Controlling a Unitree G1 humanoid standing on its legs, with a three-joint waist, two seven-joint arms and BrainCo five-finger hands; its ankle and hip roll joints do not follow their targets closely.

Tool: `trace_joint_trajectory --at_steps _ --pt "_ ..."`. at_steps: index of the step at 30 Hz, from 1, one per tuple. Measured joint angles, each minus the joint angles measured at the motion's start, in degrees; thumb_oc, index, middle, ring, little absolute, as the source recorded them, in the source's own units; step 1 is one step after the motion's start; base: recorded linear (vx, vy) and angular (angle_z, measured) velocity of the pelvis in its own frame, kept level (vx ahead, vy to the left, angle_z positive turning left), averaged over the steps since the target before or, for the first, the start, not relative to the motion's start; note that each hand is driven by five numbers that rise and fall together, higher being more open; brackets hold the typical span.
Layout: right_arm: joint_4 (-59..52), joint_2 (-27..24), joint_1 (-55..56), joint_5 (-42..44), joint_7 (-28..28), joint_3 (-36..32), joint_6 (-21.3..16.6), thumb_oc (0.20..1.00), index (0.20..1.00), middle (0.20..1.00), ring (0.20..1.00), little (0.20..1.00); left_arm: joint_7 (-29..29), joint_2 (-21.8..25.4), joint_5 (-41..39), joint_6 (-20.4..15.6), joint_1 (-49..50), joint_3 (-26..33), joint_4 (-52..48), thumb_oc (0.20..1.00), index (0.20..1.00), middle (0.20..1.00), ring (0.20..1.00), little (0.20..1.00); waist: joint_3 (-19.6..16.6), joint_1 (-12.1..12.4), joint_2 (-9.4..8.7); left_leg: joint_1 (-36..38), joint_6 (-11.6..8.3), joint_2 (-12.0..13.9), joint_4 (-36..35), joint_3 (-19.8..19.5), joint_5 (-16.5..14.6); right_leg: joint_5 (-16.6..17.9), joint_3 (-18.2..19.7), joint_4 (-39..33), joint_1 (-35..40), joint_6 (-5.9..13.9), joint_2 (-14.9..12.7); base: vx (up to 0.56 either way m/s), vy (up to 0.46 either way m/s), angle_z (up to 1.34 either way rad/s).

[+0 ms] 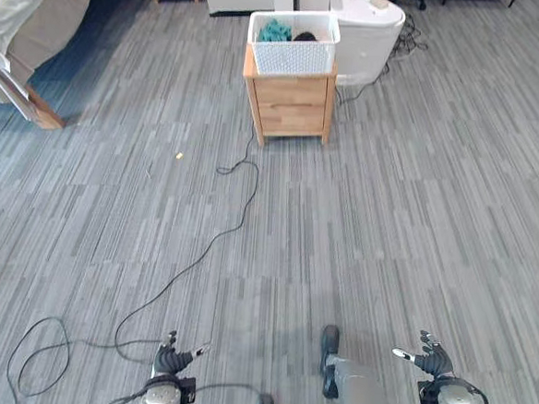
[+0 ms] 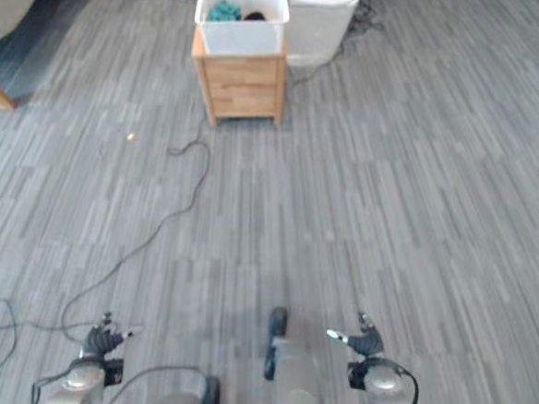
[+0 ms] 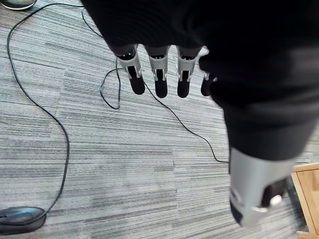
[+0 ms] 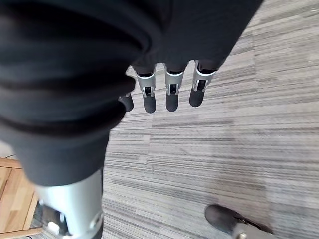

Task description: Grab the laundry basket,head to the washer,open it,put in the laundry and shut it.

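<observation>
A: Where's the basket?
B: Far ahead, sitting on top of a wooden nightstand. White mesh, with teal cloth and something dark inside.

A: And the washer?
B: Just behind and to the right of the nightstand, white and rounded, touching or nearly so.

A: Left hand?
B: Low at the near edge, over bare floor. Fingers straight and spread, holding nothing.

A: Right hand?
B: Low on the other side, also over floor. Fingers straight in a row, thumb out, empty too.

A: Both well apart from the basket?
B: Yes, a long stretch of grey plank floor between.

A: Anything else around?
B: A bed at the far left, with a wooden frame corner showing. A small yellow speck on the floor short of the nightstand.
</observation>
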Motion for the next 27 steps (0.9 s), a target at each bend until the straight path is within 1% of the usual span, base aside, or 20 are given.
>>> trace_joint_trajectory --at_steps 1,2,4,5,6,8,9,10,11,12,14,15,17,19,20,21,23,24,26,27 --pt "-0.13 -0.04 0.69 0.02 0.15 -0.79 -0.20 1.000 1.000 1.000 1.000 1.000 -0.23 -0.01 0.01 -0.06 -0.31 -0.46 -0.16 1.000 1.000 1.000 1.000 1.000 -0.78 -0.13 -1.42 -3.40 -2.14 -0.70 6.93 0.71 0.40 2.34 -0.76 -2.27 2.04 -1.33 -0.81 0.18 -0.178 0.41" --pt "0.30 -0.44 -0.02 0.12 0.17 -1.22 -0.35 1.000 1.000 1.000 1.000 1.000 -0.42 -0.10 0.00 0.00 -0.51 -0.62 0.20 1.000 1.000 1.000 1.000 1.000 -1.23 -0.05 -1.67 -5.74 -3.96 -0.55 14.23 1.61 0.91 1.84 -0.78 -3.48 3.79 -6.29 -0.13 0.18 -0.177 0.32" --pt "0.33 -0.63 -0.96 0.18 -0.13 -1.23 -0.53 1.000 1.000 1.000 1.000 1.000 -0.46 -0.08 0.00 0.00 -0.93 -1.61 0.87 1.000 1.000 1.000 1.000 1.000 -1.71 0.33 -2.06 -12.55 -5.51 0.29 28.25 3.29 2.98 1.63 -0.72 -4.58 5.76 -9.35 0.42 0.11 -0.101 -0.06" --pt "0.24 -0.69 -1.29 0.18 -0.20 -1.02 -0.87 1.000 1.000 1.000 1.000 1.000 -0.47 -0.10 0.00 0.03 -0.88 -2.09 1.05 1.000 1.000 1.000 1.000 1.000 -1.97 0.29 -1.94 -13.41 -5.54 0.62 30.96 3.33 2.84 2.52 -0.99 -4.76 6.18 -10.92 0.70 0.20 -0.118 -0.15" --pt "0.28 -0.59 -2.22 0.28 -0.44 -0.86 -1.27 1.000 1.000 1.000 1.000 1.000 -0.60 0.00 0.00 0.04 -1.39 -2.51 1.12 1.000 1.000 1.000 1.000 1.000 -1.92 0.02 -2.43 -17.31 -4.74 1.05 34.26 4.18 1.75 1.41 -0.47 -6.56 7.38 -12.50 1.11 0.28 -0.077 0.08" --pt "1.55 -0.43 -2.01 0.87 -0.53 -0.90 -0.75 1.000 1.000 1.000 1.000 1.000 -0.62 -0.03 0.00 -0.12 -4.00 -2.67 1.09 1.000 1.000 1.000 1.000 1.000 -1.43 0.59 -3.31 -19.77 -3.61 0.56 31.44 7.93 0.52 3.08 -0.15 -9.16 9.07 -13.95 0.83 0.30 -0.002 0.04" --pt "1.83 -0.34 -2.37 1.44 -0.47 -0.78 -0.71 1.000 1.000 1.000 1.000 1.000 -0.64 0.00 0.01 -0.04 -4.25 -2.68 1.09 1.000 1.000 1.000 1.000 1.000 -1.25 1.07 -3.44 -20.55 -3.64 -0.07 28.62 8.44 0.48 2.81 0.31 -10.03 10.17 -13.95 0.94 0.31 0.046 -0.12" --pt "2.25 -0.29 -2.29 1.48 -0.55 -0.69 -0.71 1.000 1.000 1.000 1.000 1.000 -0.70 0.01 0.01 0.02 -4.44 -2.67 1.15 1.000 1.000 1.000 1.000 1.000 -1.16 1.06 -3.61 -20.99 -3.52 -0.51 24.19 9.22 0.44 1.91 0.41 -12.20 12.24 -12.66 1.26 0.39 0.061 -0.07" --pt "2.73 -0.30 -2.13 1.52 -0.64 -0.30 -0.70 1.000 1.000 1.000 1.000 1.000 -0.75 0.05 0.03 -0.05 -4.55 -2.64 1.06 1.000 1.000 1.000 1.000 1.000 -0.91 1.68 -4.17 -20.94 -3.29 -1.06 12.84 11.10 2.22 1.98 0.47 -15.85 15.64 -11.30 1.76 0.43 0.077 -0.04" --pt "4.03 -0.24 -2.53 1.56 -0.64 0.32 -0.68 1.000 1.000 1.000 1.000 1.000 -0.74 0.13 0.03 0.00 -4.58 -2.63 1.21 1.000 1.000 1.000 1.000 1.000 -0.85 1.88 -4.02 -21.92 -3.55 -1.09 4.12 11.23 6.09 1.11 0.41 -16.49 16.65 -10.56 2.41 0.42 0.088 -0.05" --pt "5.67 -0.09 -2.73 1.86 -0.75 1.29 -0.47 1.000 1.000 1.000 1.000 1.000 -0.74 0.12 0.03 0.03 -4.48 -2.46 1.35 1.000 1.000 1.000 1.000 1.000 -0.77 2.85 -2.59 -24.38 -4.34 0.41 -6.23 10.97 11.84 -0.54 0.44 -16.47 18.38 -9.75 4.39 0.34 0.094 -0.17" --pt "6.77 0.34 -2.23 1.87 -0.79 1.30 -0.02 1.000 1.000 1.000 1.000 1.000 -0.63 0.37 0.01 0.14 -4.19 -2.49 1.44 1.000 1.000 1.000 1.000 1.000 -0.39 3.78 -2.28 -27.32 -3.78 1.99 -7.25 11.00 14.28 -1.89 0.99 -16.21 20.92 -9.98 5.90 0.46 0.169 -0.27" --pt "6.84 0.54 -1.41 1.87 -1.09 1.22 -0.01 1.000 1.000 1.000 1.000 1.000 -0.60 0.45 0.03 0.47 -3.23 -2.52 1.91 1.000 1.000 1.000 1.000 1.000 -0.54 3.88 -2.21 -27.78 -3.74 1.76 -7.51 11.53 15.66 -3.35 0.93 -16.16 23.77 -9.20 6.31 0.48 0.199 -0.16" --pt "6.78 0.46 0.39 1.85 -1.50 1.13 0.01 1.000 1.000 1.000 1.000 1.000 -0.50 0.44 0.03 0.47 -1.86 -2.51 1.90 1.000 1.000 1.000 1.000 1.000 -1.39 4.71 -2.79 -28.22 -3.24 1.69 -6.98 13.01 16.30 -5.24 1.82 -16.15 26.48 -10.87 6.19 0.54 0.236 -0.29" --pt "6.70 0.52 0.23 1.81 -1.77 0.66 -0.02 1.000 1.000 1.000 1.000 1.000 -0.53 0.48 0.04 0.50 -1.84 -2.37 2.12 1.000 1.000 1.000 1.000 1.000 -1.32 4.63 -2.51 -28.67 -2.87 1.53 -3.66 13.14 16.33 -7.31 2.35 -16.13 27.74 -9.22 5.92 0.53 0.240 -0.49" --pt "7.77 0.76 1.30 1.74 -1.81 0.78 0.43 1.000 1.000 1.000 1.000 1.000 -0.46 0.21 0.05 0.62 -0.96 -1.50 2.72 1.000 1.000 1.000 1.000 1.000 -2.62 4.93 -2.77 -27.04 -0.22 1.06 0.09 15.62 15.35 -9.43 4.05 -15.44 30.80 -7.61 4.90 0.49 0.244 -0.31" --pt "8.23 1.17 2.25 1.69 -1.88 0.49 0.51 1.000 1.000 1.000 1.000 1.000 -0.50 0.46 0.08 0.63 -1.07 -1.62 2.42 1.000 1.000 1.000 1.000 1.000 -3.37 4.49 -3.78 -24.17 3.98 -0.79 -0.11 15.87 19.35 -11.31 4.12 -14.21 33.36 -4.73 2.82 0.51 0.308 -0.08" --pt "8.61 1.52 2.26 1.70 -1.81 0.62 0.65 1.000 1.000 1.000 1.000 1.000 -0.51 0.39 0.14 0.87 -1.83 -1.77 2.50 1.000 1.000 1.000 1.000 1.000 -3.47 4.36 -4.52 -23.04 5.76 -1.86 0.23 16.08 18.32 -11.70 4.15 -10.51 32.37 -4.08 1.61 0.36 0.284 0.13" --pt "7.70 2.46 2.47 1.70 -1.71 0.85 0.65 1.000 1.000 1.000 1.000 1.000 -0.60 0.77 0.73 1.03 -3.55 -2.59 2.24 1.000 1.000 1.000 1.000 1.000 -3.70 3.87 -4.97 -19.94 7.92 -3.32 -0.64 15.99 17.16 -11.54 3.93 5.46 27.13 -3.68 -0.36 0.34 0.277 0.27" --pt "4.84 3.67 2.46 1.68 -1.66 1.34 0.38 1.000 1.000 1.000 1.000 1.000 -0.57 2.56 0.73 1.00 -4.62 -2.67 1.85 1.000 1.000 1.000 1.000 1.000 -4.47 3.26 -6.50 -16.80 8.65 -5.39 -2.01 15.80 14.83 -10.47 4.13 25.96 18.13 -1.15 -4.51 0.35 0.265 0.27"
